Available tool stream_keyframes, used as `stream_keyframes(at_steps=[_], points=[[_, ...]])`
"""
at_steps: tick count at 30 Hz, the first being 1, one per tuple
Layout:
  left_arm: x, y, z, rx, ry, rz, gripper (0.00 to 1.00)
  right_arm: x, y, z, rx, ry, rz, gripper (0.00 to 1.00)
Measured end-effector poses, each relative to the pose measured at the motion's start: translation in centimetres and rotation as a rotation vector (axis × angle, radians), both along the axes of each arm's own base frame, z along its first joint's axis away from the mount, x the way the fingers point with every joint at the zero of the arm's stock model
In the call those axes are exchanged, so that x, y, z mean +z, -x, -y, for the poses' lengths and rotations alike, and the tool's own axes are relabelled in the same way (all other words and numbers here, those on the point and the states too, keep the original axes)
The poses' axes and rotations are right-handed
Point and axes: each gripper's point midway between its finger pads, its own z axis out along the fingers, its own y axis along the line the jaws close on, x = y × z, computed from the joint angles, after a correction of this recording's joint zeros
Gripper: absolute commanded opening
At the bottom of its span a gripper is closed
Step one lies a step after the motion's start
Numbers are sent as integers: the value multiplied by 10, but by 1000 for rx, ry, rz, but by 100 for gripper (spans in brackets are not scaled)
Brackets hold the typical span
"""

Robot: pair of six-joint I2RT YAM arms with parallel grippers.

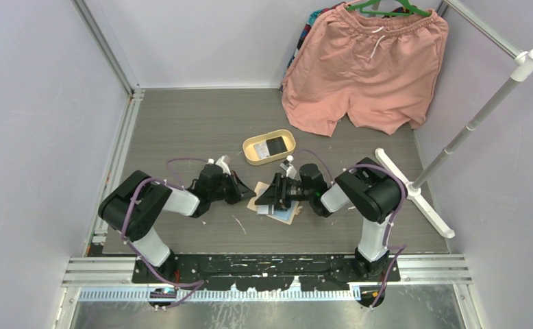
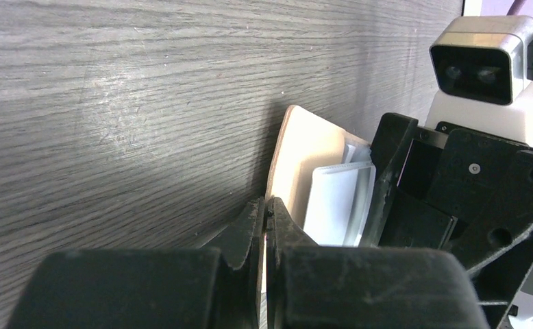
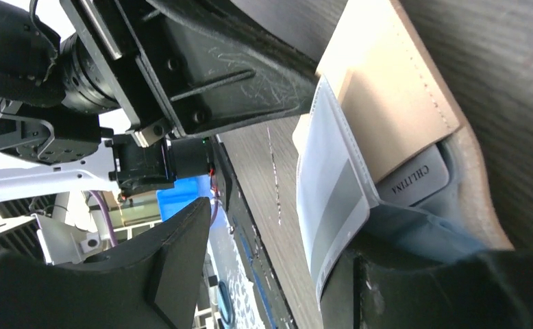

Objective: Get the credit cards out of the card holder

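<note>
Right gripper (image 3: pixel 270 233): jaws apart, nothing held. One finger lies against the inner pocket of the card holder (image 3: pixel 387 89). The other stands clear of it, and the free edge of a pale card (image 3: pixel 332 192) lies between the two. Whether this sheet is a bare card or a card in a clear sleeve cannot be told. A grey card (image 3: pixel 418 178) sits just beside it, tucked into the lining with only its printed corner showing.

Left gripper (image 2: pixel 264 218): clenched on the tan flap of the card holder at its left edge, apparently pinning the holder in place. The two grippers face each other, tips near but apart.

Location: the card holder lies open on the table (image 1: pixel 202 130), about midway between the left and right edges and closer to the near edge than to the far one. Beyond it, toward the far edge, stands an oval tray (image 1: pixel 247 149) with one dark card (image 1: pixel 275 145) and one pale card in it.

Step in hand, as judged: extraction of a further card, with at least two remaining in the holder.

Next move calls for:
1. Closing the right jaws on the protruding card edge alone, not on the pocket lining.
2. Drawing the card out along the pocket mouth, away from the left gripper.
3. Holding the left clamp firm so that the holder does not follow the pull.
</note>
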Motion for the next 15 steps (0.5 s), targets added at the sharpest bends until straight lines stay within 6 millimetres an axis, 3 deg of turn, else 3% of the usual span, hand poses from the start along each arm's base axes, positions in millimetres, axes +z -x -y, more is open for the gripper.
stream_keyframes(at_steps=[9, 15], points=[[0, 0, 0, -7, 8, -4, 0, 14, 10, 10, 23, 32, -4, 60], [-1, -1, 0, -9, 13, -3, 0, 11, 11, 27, 10, 108, -6, 60]])
